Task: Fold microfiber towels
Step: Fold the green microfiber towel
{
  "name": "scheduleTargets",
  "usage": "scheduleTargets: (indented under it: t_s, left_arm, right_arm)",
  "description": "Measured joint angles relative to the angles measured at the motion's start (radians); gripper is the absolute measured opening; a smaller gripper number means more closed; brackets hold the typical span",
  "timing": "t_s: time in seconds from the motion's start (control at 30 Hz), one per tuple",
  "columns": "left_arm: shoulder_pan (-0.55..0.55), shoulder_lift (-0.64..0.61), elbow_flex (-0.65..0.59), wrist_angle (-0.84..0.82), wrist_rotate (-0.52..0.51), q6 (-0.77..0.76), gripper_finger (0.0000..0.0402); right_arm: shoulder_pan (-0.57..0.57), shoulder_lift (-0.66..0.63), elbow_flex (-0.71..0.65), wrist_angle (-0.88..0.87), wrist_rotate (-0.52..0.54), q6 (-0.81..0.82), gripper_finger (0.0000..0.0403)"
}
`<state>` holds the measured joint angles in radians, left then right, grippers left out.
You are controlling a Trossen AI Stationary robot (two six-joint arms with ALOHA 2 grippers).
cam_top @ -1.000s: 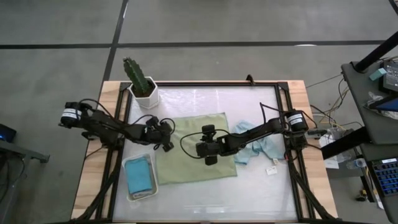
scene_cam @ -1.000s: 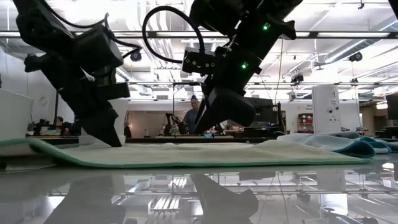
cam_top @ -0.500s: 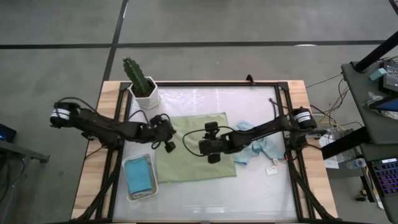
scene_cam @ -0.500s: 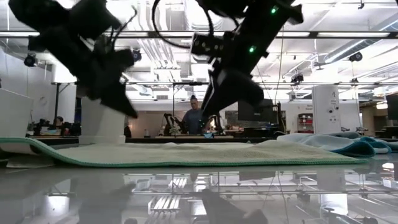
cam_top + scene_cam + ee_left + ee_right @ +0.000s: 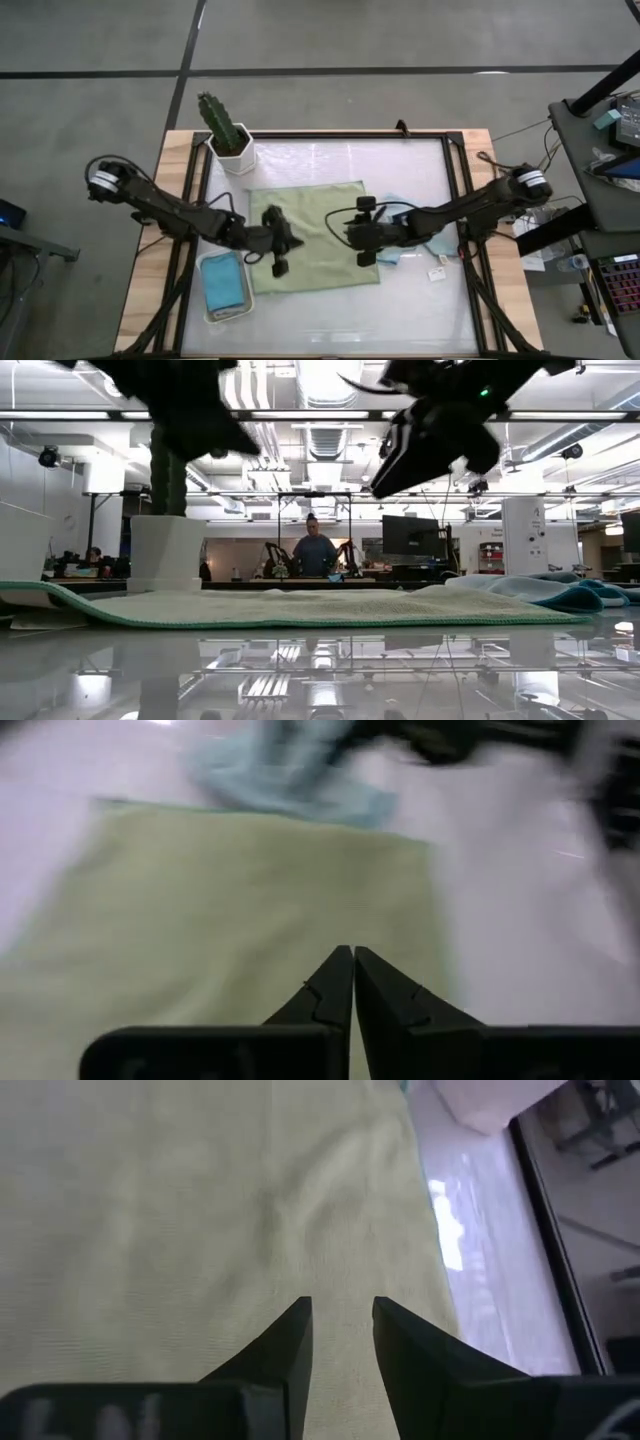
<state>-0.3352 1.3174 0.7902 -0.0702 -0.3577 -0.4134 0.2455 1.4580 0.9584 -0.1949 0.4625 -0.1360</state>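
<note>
The pale blue towel [image 5: 425,240] lies partly hidden under the right arm.

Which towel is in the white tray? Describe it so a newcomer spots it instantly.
Start from the potted cactus at the table's far left corner and come toward the near edge on that same side to the white tray. The teal towel lies folded inside it. Unlike the large sage green towel spread flat beside it, this one is small, folded and in the tray.

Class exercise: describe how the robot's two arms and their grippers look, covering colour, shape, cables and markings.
Both arms are dark, slender and jointed, with looping black cables and a white-banded joint near each base. The left gripper and the right gripper each have two dark, tapering, wedge-shaped fingers. Small green lights glow on one arm in the low view.
</note>
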Motion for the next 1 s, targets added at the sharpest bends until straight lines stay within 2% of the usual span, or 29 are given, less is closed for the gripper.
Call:
scheduleTargets:
  t_s: [0.1,0.17,0.33,0.43,0.53,0.67,0.87,1.0]
  left_arm:
    - [-0.047,0.058,0.115,-0.103,0.078,-0.062,0.0]
    - [-0.076,0.108,0.206,-0.217,0.094,-0.115,0.0]
    - [-0.141,0.234,0.431,-0.553,0.158,-0.183,0.0]
    - [-0.185,0.296,0.506,-0.654,0.168,-0.227,0.0001]
    - [-0.21,0.329,0.525,-0.684,0.21,-0.242,0.0016]
    - [-0.219,0.348,0.514,-0.683,0.252,-0.261,0.0065]
    - [-0.229,0.405,0.485,-0.702,0.252,-0.262,0.0154]
    - [-0.238,0.442,0.457,-0.729,0.253,-0.262,0.0194]
  right_arm:
    - [0.014,-0.061,-0.044,-0.001,-0.001,0.03,0.0104]
    - [0.018,-0.092,-0.064,-0.003,-0.031,0.065,0.011]
    - [0.019,-0.138,-0.088,-0.007,-0.238,0.168,0.0143]
    - [0.026,-0.142,-0.097,-0.019,-0.325,0.211,0.017]
    - [0.048,-0.134,-0.097,-0.052,-0.37,0.244,0.0195]
    - [0.089,-0.112,-0.097,-0.118,-0.393,0.282,0.0214]
    - [0.147,-0.087,-0.099,-0.144,-0.392,0.327,0.0219]
    - [0.169,-0.049,-0.099,-0.129,-0.393,0.359,0.0219]
